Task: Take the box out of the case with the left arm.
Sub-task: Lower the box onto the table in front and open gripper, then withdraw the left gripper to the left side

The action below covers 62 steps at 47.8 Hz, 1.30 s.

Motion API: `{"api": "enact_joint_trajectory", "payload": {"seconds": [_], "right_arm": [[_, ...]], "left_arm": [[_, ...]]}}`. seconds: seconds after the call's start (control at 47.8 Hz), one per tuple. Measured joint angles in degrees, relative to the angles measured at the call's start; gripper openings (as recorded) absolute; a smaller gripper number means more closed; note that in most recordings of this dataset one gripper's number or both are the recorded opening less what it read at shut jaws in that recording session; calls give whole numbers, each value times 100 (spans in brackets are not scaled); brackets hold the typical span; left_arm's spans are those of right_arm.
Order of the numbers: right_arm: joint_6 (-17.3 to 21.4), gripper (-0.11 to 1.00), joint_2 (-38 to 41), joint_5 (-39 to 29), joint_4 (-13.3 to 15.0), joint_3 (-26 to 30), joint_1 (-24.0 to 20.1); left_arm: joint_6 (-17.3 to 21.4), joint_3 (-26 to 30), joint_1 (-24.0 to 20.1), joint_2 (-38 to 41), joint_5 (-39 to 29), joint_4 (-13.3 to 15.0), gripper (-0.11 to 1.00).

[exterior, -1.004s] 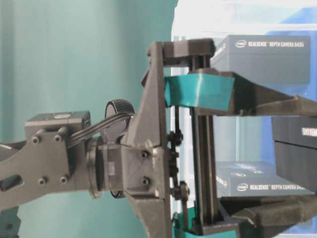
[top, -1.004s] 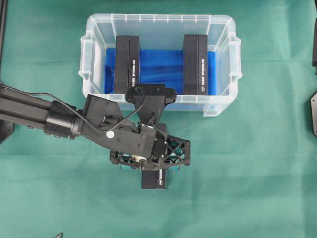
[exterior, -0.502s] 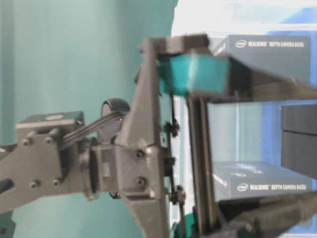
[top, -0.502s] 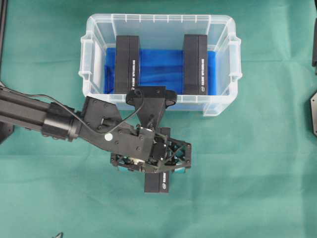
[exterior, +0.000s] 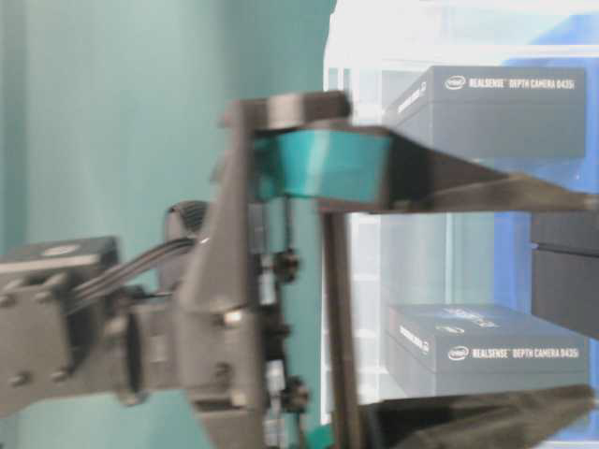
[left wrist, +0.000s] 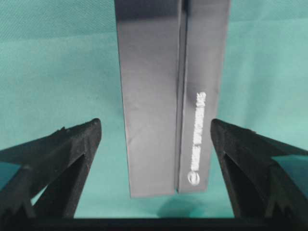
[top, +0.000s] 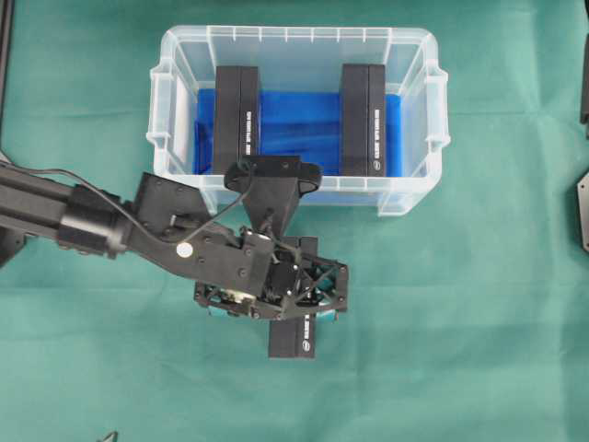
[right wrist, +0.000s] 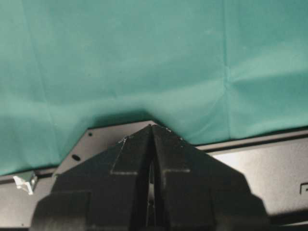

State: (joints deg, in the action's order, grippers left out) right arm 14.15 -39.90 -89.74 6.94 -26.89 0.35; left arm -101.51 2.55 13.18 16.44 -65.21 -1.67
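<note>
A black box (top: 293, 336) lies flat on the green cloth (top: 479, 313) outside the case (top: 299, 41), just in front of its near wall. The left gripper (top: 272, 296) hangs directly over the box's near-case end, fingers spread wide to either side. In the left wrist view both black fingers (left wrist: 57, 154) stand clear of the box's long sides with green cloth showing in the gaps, so nothing is gripped. Two more black boxes (top: 237, 120) remain upright inside the case on its blue lining, one toward the left wall and one toward the right. The table-level view is blurred, but a teal pad (exterior: 318, 166) shows on the upper finger. The right gripper (right wrist: 151, 144) points down at the cloth with its fingers pressed together, holding nothing.
</note>
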Motion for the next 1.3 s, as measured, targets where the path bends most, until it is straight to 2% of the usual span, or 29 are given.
{"api": "enact_joint_trajectory", "payload": {"seconds": [0.146, 0.502, 0.648, 1.025, 1.171, 1.297], "right_arm": [[0, 0, 0, 0, 0, -9, 0], [0, 0, 0, 0, 0, -9, 0], [0, 0, 0, 0, 0, -9, 0], [0, 0, 0, 0, 0, -9, 0], [0, 0, 0, -9, 0, 0, 0], [0, 0, 0, -35, 0, 0, 0]], "left_arm": [[44, 193, -18, -123, -105, 0, 93], [70, 1116, -255, -334, -1107, -79, 91], [308, 1310, -281, -343, -1187, -88, 91], [422, 1204, -281, -413, -1389, -97, 90], [466, 879, -272, -729, -1494, -97, 90], [466, 378, -229, -1187, -1547, -97, 90]]}}
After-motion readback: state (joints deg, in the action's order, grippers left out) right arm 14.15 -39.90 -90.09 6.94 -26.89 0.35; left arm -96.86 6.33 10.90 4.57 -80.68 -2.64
